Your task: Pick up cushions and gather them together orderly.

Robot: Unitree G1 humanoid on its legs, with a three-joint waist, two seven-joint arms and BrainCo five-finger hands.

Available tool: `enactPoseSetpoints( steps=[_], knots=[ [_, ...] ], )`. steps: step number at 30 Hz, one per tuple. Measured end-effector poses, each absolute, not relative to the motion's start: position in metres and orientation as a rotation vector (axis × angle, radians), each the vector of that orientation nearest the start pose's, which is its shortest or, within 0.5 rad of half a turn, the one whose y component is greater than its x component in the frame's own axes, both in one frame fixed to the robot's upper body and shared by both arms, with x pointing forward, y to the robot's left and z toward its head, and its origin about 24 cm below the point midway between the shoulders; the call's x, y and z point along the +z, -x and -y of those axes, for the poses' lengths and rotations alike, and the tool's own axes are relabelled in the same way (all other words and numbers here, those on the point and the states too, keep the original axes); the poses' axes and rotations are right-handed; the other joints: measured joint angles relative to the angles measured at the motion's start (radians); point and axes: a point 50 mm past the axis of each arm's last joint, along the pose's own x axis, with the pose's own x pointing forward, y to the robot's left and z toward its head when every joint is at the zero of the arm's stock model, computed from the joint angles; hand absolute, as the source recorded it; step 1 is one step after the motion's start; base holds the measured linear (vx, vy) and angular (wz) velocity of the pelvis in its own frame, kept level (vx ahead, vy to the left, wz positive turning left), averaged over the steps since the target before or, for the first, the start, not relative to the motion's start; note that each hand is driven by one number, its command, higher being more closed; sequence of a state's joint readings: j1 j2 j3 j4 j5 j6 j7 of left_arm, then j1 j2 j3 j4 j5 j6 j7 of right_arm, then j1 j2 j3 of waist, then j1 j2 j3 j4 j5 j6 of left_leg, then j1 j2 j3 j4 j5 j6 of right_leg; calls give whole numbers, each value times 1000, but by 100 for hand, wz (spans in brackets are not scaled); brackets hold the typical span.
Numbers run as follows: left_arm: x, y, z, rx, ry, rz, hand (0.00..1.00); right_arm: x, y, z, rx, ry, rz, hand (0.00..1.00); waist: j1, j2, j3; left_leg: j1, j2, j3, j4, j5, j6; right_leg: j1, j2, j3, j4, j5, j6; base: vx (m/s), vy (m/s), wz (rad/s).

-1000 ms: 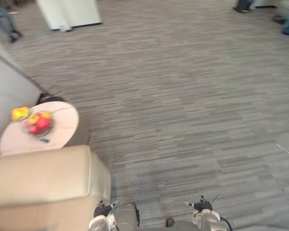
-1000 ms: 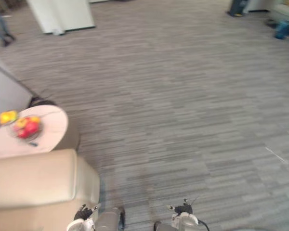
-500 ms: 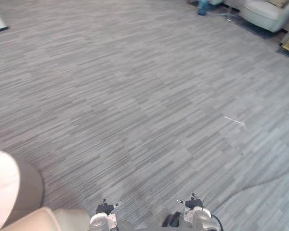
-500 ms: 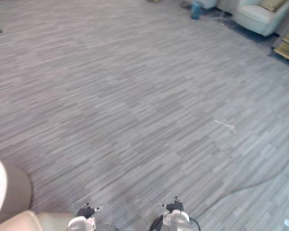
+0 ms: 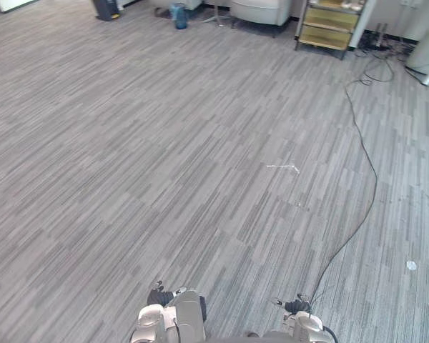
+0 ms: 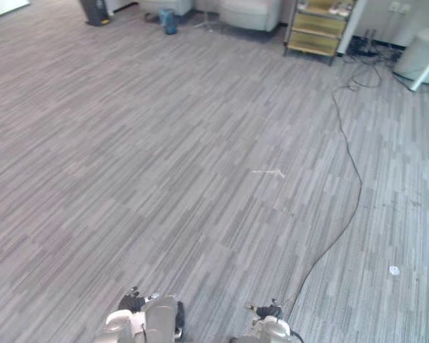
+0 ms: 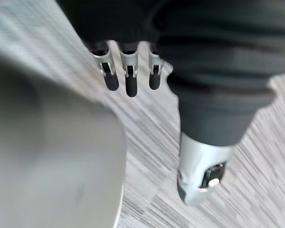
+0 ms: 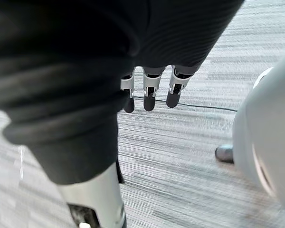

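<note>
Swinging round since the earlier frames, the head camera has left the beige sofa arm and the round fruit table behind and now looks over bare grey carpet (image 5: 164, 143) toward a pale armchair (image 5: 261, 10) at 12 o'clock and a yellow shelf unit (image 5: 334, 18) at 1 o'clock. The left hand (image 7: 130, 80) and the right hand (image 8: 149, 97) hang at 6 o'clock, fingers straight and slack, holding nothing. Where the cushions lie I cannot tell, so I judge the gathering hardly begun: finding, lifting and lining them up is all left.
</note>
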State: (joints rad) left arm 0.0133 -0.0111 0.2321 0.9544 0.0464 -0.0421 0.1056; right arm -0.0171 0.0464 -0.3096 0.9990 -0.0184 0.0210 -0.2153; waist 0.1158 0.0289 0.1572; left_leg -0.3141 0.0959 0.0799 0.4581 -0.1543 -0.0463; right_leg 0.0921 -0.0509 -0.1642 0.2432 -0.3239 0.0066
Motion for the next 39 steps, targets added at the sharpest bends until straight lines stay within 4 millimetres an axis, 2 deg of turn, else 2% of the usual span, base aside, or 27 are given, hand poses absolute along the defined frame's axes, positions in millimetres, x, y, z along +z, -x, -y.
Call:
enactPoseSetpoints(
  steps=[2,5,6,7,8,10,11,13,14,16,17,18,20,22,23,24,25,27,29,30,31,32,33,35,37,38,39],
  knots=[
    [-144,-140,-187,295,18,-927,0,-153,-127,177,-443,-87,-1039,0,-2,-40,-21,2,-18,45,28,-62,11,11,-36,35,-16,8,16,502,212,-59],
    [-145,-138,-189,293,10,-940,0,-154,-125,175,-437,-92,-1043,0,6,-51,-31,76,-18,128,53,-141,45,-59,-77,103,207,8,50,506,250,-68],
    [-146,-137,-188,280,-1,-948,0,-153,-127,175,-427,-88,-1039,0,6,-49,-26,125,-18,152,44,-165,52,-145,-97,115,414,51,141,506,201,-67],
    [-147,-136,-187,266,-11,-958,0,-153,-127,175,-421,-82,-1036,0,3,-46,-23,181,-19,162,29,-186,58,-227,-116,113,610,68,192,411,118,-55],
    [-147,-137,-186,258,-16,-957,0,-152,-129,176,-419,-80,-1027,0,-3,-46,-22,218,-18,162,15,-194,60,-263,-125,90,688,61,175,405,59,-37],
    [-147,-138,-183,240,-23,-958,0,-149,-132,180,-422,-74,-1002,0,-12,-34,-17,340,-10,170,-73,-214,52,-346,-145,-27,724,26,97,459,4,-24],
    [-147,-138,-183,239,-23,-959,0,-149,-134,180,-417,-75,-996,0,-13,-36,-16,393,-4,182,-119,-215,50,-382,-144,-75,658,9,64,425,-27,-19],
    [-148,-138,-181,228,-29,-970,0,-146,-142,184,-408,-66,-973,0,-30,-34,-16,457,10,191,-190,-214,48,-462,-127,-121,479,25,53,428,-76,-4],
    [-149,-138,-181,215,-41,-974,0,-144,-147,188,-405,-56,-961,0,-44,-30,-16,475,17,190,-218,-213,46,-495,-108,-115,340,76,48,460,-116,25],
    [-151,-134,-181,195,-65,-994,0,-146,-144,198,-412,-26,-986,0,-64,-31,-11,526,12,168,-268,-211,30,-507,-79,-70,119,247,38,541,-179,36],
    [-153,-130,-179,195,-59,-1011,0,-147,-137,208,-432,-16,-1005,0,-72,-13,-9,555,30,125,-254,-214,10,-497,-51,-46,157,320,-11,585,-205,14],
    [-154,-128,-176,191,-50,-1016,0,-145,-141,213,-429,8,-1000,0,-66,19,-9,545,61,97,-200,-196,-20,-493,-37,-56,198,275,-21,600,-211,3],
    [-154,-129,-172,198,-31,-1014,0,-143,-145,219,-439,24,-991,0,-67,46,-7,451,93,38,29,-147,-16,-474,-20,-76,238,202,-33,531,-209,-1],
    [-152,-132,-169,236,22,-999,0,-144,-142,217,-436,28,-1000,0,-58,80,12,279,169,12,444,80,22,-353,29,-87,179,161,-58,669,-214,-8],
    [-152,-130,-169,243,25,-994,0,-145,-142,214,-432,24,-1004,0,-52,81,17,208,194,26,600,48,8,-267,57,-77,123,152,-72,736,-115,-30],
    [-150,-134,-173,245,15,-973,0,-146,-142,208,-421,13,-1007,0,-48,74,21,154,184,32,672,8,6,-181,65,-63,59,149,-75,608,-61,-32],
    [-148,-136,-176,246,4,-959,0,-146,-144,203,-405,10,-1005,0,-39,52,29,115,173,56,682,-15,14,-131,63,-50,13,148,-75,557,-54,-29],
    [-145,-141,-180,250,-5,-933,0,-146,-147,199,-398,-3,-999,0,-27,37,27,25,151,104,633,-60,22,-50,57,-31,-70,147,-72,505,-14,-28],
    [-142,-145,-179,249,-3,-911,0,-146,-148,201,-416,-21,-1003,0,-7,35,27,-61,89,180,290,-93,24,36,28,-14,-146,139,-51,508,93,-36],
    [-142,-145,-178,248,2,-907,0,-145,-148,205,-425,-18,-1001,0,-3,37,27,-73,45,191,71,-53,29,71,5,-5,-166,118,-18,645,209,-33],
    [-143,-144,-177,251,7,-907,0,-146,-146,206,-432,-14,-1005,0,1,42,25,-64,19,196,-122,31,16,110,-9,5,-183,93,5,569,215,-33],
    [-143,-143,-177,251,9,-905,0,-145,-145,208,-438,-5,-1006,0,9,39,23,-56,14,207,-169,131,22,128,-15,16,-192,73,23,593,232,-31],
    [-142,-144,-179,251,3,-903,0,-146,-147,203,-427,-7,-1010,0,17,16,14,-43,-14,236,-155,156,76,153,-45,33,-203,59,21,605,220,-17],
    [-140,-147,-184,260,-4,-890,0,-148,-146,199,-426,-20,-1023,0,17,-13,7,-68,-34,233,-82,81,118,156,-70,31,-188,103,25,603,222,10],
    [-141,-147,-185,262,-3,-892,0,-151,-138,198,-439,-36,-1043,0,23,-27,0,-53,-40,226,-1,3,134,151,-86,37,-72,125,61,595,226,27],
    [-141,-147,-186,257,-8,-895,0,-152,-134,197,-447,-45,-1054,0,26,-30,-1,-12,-45,214,12,-50,127,96,-94,51,110,144,103,687,251,19],
    [-141,-146,-187,244,-23,-903,0,-153,-133,195,-443,-47,-1056,0,26,-39,2,40,-55,208,3,-83,122,2,-113,80,359,217,196,676,236,19]
  ],
)
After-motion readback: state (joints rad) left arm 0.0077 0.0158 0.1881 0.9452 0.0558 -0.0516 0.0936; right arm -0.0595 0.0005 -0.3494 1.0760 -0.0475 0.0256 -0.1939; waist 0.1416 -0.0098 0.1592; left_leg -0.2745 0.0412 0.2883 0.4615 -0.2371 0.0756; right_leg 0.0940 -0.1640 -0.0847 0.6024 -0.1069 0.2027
